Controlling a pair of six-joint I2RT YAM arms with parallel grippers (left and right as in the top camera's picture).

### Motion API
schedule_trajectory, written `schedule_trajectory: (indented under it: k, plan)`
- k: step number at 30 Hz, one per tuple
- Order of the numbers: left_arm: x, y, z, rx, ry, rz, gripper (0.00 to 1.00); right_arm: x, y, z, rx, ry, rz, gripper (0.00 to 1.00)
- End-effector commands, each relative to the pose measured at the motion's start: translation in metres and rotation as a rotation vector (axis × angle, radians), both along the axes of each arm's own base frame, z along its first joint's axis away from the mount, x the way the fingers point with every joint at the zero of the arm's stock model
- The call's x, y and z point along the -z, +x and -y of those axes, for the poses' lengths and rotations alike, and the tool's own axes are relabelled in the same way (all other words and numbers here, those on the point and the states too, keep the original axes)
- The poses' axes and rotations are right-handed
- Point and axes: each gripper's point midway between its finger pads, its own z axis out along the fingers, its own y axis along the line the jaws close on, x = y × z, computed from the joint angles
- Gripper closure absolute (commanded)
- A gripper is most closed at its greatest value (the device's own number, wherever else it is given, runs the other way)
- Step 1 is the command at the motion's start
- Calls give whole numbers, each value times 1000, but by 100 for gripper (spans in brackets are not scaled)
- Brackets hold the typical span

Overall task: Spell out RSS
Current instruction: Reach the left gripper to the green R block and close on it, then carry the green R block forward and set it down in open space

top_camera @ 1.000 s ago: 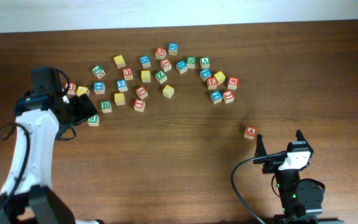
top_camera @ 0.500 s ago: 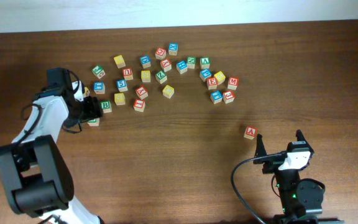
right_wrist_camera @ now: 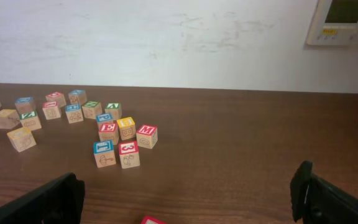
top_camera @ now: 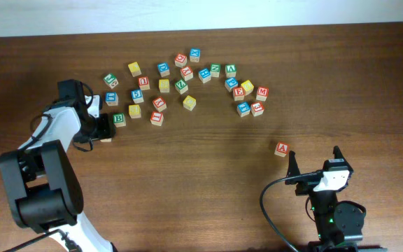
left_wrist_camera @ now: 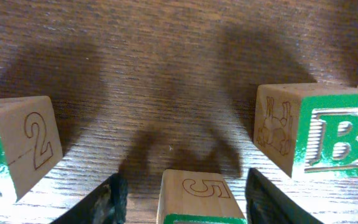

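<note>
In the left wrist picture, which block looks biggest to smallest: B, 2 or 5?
B block, then 2 block, then 5 block. The picture's edges cut off the 2 and 5 blocks, so that order is unsure.

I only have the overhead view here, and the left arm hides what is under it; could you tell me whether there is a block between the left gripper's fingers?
Observer: Yes. The left wrist view shows a green-edged block between the open jaws of the left gripper, with bare wood visible between it and the finger on the image's left.
Operator: Thank you. Can you read its letter?
Observer: No. Its top face is cut off by the frame's bottom edge, and only a 5 carved on its side shows.
Operator: Is the B block close by?
Observer: Yes, the B block stands to the right in that view, and its side face carries an engraved animal.
</note>
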Motion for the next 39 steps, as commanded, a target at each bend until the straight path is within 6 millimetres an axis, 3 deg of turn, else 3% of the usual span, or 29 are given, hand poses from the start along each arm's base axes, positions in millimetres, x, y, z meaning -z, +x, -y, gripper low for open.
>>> schedule_trajectory:
  k: [1, 2, 5, 8, 11, 16, 18, 23, 26, 27, 29, 34, 36, 39]
  plan:
    - [1, 3, 2, 16, -7, 5, 55, 3, 0, 1, 8, 4, -4, 2]
    - [1, 3, 2, 16, -7, 5, 64, 3, 0, 1, 8, 4, -4, 1]
    - [1, 3, 2, 7, -10, 4, 63, 3, 0, 1, 8, 4, -4, 2]
    - [-2, 4, 2, -21, -20, 1, 70, 3, 0, 1, 8, 4, -4, 2]
    - [-9, 7, 17, -2, -106, 12, 73, 3, 0, 1, 8, 4, -4, 2]
    - [-15, 4, 24, 3, -145, -9, 76, 3, 0, 1, 8, 4, -4, 2]
    - [-27, 5, 39, 19, -241, -14, 78, 3, 0, 1, 8, 4, -4, 2]
    - [-88, -9, 129, 90, -804, -41, 80, 3, 0, 1, 8, 4, -4, 2]
    - [-85, -17, 157, 155, -793, -85, 80, 3, 0, 1, 8, 4, -4, 2]
    - [-85, -22, 178, 210, -787, -107, 80, 3, 0, 1, 8, 4, -4, 2]
    - [-70, -31, 198, 197, -669, -182, 80, 3, 0, 1, 8, 4, -4, 2]
    - [-29, -36, 203, 28, -116, -194, 82, 3, 0, 1, 8, 4, -4, 2]
    - [-27, -35, 208, -23, 52, -121, 81, 3, 0, 1, 8, 4, -4, 2]
    - [-27, -41, 226, 17, 154, -56, 80, 3, 0, 1, 8, 4, -4, 2]
